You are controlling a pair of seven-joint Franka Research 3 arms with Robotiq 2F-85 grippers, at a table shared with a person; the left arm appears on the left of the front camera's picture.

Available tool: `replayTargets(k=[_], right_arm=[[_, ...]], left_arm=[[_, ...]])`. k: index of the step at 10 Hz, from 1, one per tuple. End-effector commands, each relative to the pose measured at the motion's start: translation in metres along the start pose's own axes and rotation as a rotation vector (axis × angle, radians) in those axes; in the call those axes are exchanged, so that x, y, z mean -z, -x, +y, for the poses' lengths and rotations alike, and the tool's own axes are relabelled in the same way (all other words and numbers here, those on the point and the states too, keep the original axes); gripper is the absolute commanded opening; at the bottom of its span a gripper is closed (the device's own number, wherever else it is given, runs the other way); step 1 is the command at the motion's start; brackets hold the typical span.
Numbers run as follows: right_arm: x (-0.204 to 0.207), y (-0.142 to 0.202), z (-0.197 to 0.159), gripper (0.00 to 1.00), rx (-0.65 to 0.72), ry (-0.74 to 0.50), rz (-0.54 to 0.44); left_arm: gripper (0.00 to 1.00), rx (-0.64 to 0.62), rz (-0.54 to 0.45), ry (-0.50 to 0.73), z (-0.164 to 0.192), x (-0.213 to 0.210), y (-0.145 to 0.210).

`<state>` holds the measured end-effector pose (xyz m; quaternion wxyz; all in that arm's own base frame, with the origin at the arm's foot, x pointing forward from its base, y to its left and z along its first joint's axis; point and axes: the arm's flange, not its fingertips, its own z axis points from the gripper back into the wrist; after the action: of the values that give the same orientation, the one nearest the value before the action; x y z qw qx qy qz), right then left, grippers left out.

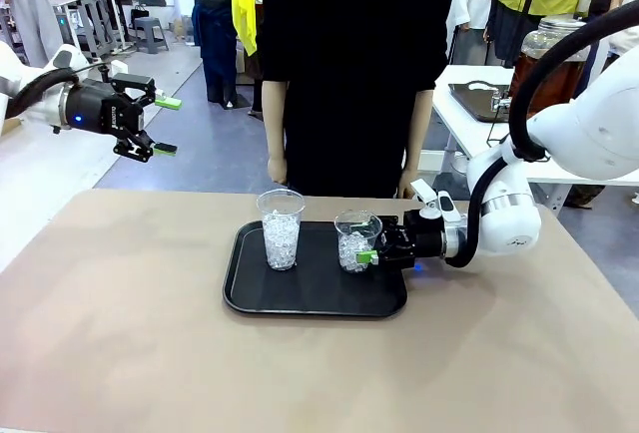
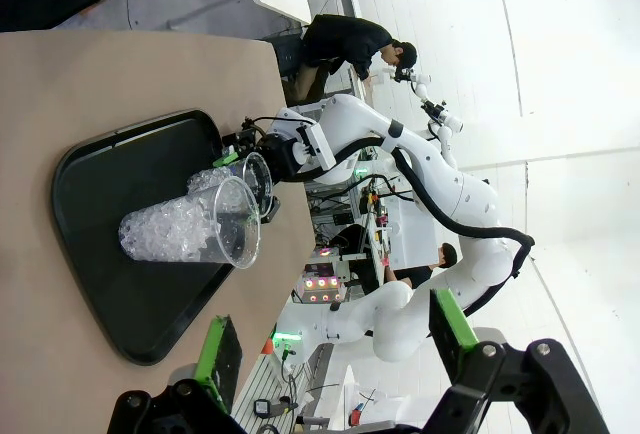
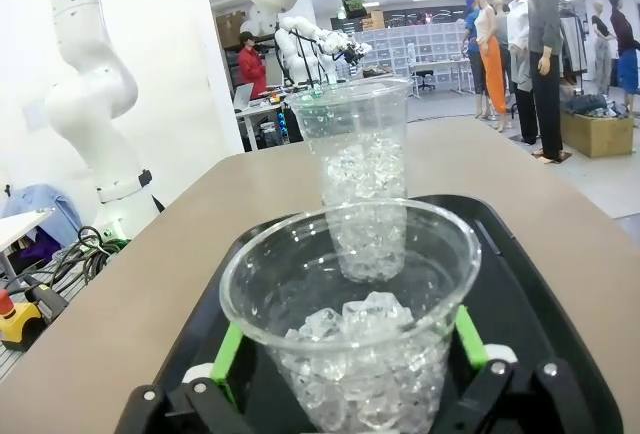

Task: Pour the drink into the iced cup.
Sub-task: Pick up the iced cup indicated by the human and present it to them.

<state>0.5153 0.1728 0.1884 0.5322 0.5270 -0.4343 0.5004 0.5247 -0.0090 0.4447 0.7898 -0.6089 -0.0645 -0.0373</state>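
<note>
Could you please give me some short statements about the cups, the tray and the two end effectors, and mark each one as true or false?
1. Both cups stand on the black tray. True.
2. The left end effector holds a cup. False: it hangs raised at the left, open and empty.
3. The fingers of the right end effector stand on either side of the shorter cup. True.
4. The taller cup is filled with an amber drink. False: it holds only ice.
</note>
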Motion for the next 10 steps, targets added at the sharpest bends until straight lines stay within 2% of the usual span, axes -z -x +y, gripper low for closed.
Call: replayTargets(k=[1,2,7,10], right_arm=[[0.009,-0.002,-0.006,0.81,0.04,0.013,0.001],[0.006,-0.002,-0.006,0.62,0.018,0.011,-0.015],[0.0,-0.011,-0.006,0.62,0.058,-0.006,-0.059],[-0.013,-0.067,-0.011,0.62,0.056,0.0,-0.061]], left_arm=[[1.0,0.003,-0.004,-0.002,-0.001,0.0,0.0],[1.0,0.003,-0.004,-0.002,-0.001,0.0,0.0],[1.0,0.003,-0.004,-0.002,-0.001,0.0,0.0],[1.0,0.003,-0.004,-0.002,-0.001,0.0,0.0]])
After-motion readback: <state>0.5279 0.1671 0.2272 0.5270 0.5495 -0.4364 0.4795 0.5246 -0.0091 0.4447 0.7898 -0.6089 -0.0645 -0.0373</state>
